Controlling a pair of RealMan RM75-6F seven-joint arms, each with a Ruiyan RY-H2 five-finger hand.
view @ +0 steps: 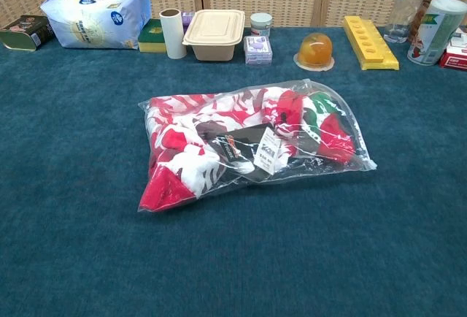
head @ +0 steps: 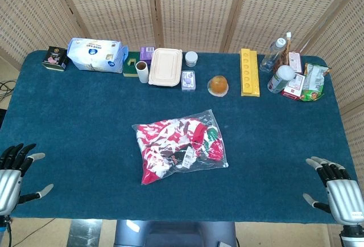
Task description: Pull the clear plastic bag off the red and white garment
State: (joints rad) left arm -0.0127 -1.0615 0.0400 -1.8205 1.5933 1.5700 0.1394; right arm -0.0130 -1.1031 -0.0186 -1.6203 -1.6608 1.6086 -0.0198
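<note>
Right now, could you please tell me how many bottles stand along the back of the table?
2 bottles, one clear and one brown, upright at the back right, between the yellow tray and the snack packets. A white canister stands just in front of them; packets there could hide another.

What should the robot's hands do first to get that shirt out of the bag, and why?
Probably reach the left hand inward to the clear plastic bag. Both it and the right hand hover open over the table's near corners, holding nothing, while the red and white garment lies untouched inside the bag at mid-table.
</note>
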